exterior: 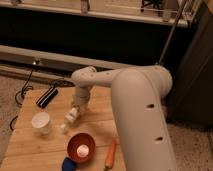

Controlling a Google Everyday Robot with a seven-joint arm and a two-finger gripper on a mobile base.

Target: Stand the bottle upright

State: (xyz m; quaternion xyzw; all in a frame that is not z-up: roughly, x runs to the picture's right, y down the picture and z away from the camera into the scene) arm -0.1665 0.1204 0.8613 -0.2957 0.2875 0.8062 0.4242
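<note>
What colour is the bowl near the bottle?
Orange-red bowl, clearest in the camera view; the gripper is just beyond it, at the bottle.
</note>
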